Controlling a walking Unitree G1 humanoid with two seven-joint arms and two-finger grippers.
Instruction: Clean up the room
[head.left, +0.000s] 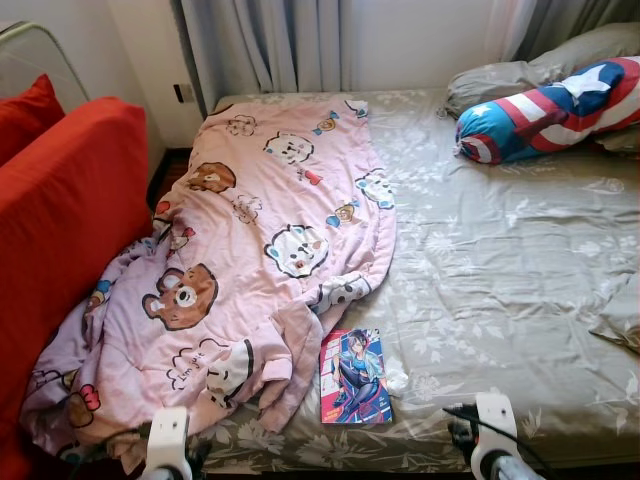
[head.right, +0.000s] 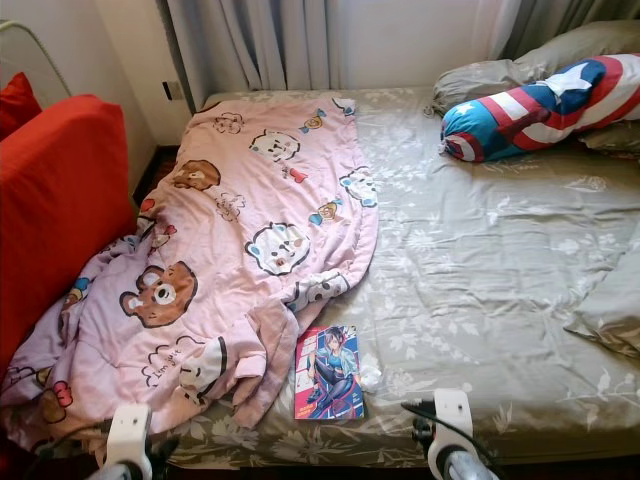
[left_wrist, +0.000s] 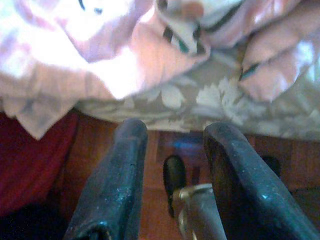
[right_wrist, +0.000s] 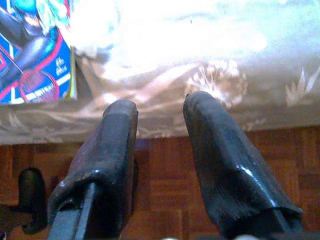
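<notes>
A pink cartoon-print blanket (head.left: 250, 250) lies crumpled across the left half of the bed (head.left: 500, 260), its lower end spilling over the near edge. A colourful comic book (head.left: 353, 376) rests flat near the bed's front edge, just right of the blanket. A small white crumpled scrap (head.left: 396, 377) sits beside it. My left gripper (left_wrist: 172, 150) hangs open above and just in front of the bed edge. My right gripper (right_wrist: 160, 120) is open too, low at the bed edge, with the comic book (right_wrist: 35, 50) off to one side.
A red sofa (head.left: 60, 230) stands tight against the bed's left side. A star-and-stripe bolster (head.left: 550, 108) and grey pillows (head.left: 520, 70) lie at the head, far right. Another pillow (head.left: 622, 315) pokes in at the right edge. Wooden floor (right_wrist: 165, 170) lies below.
</notes>
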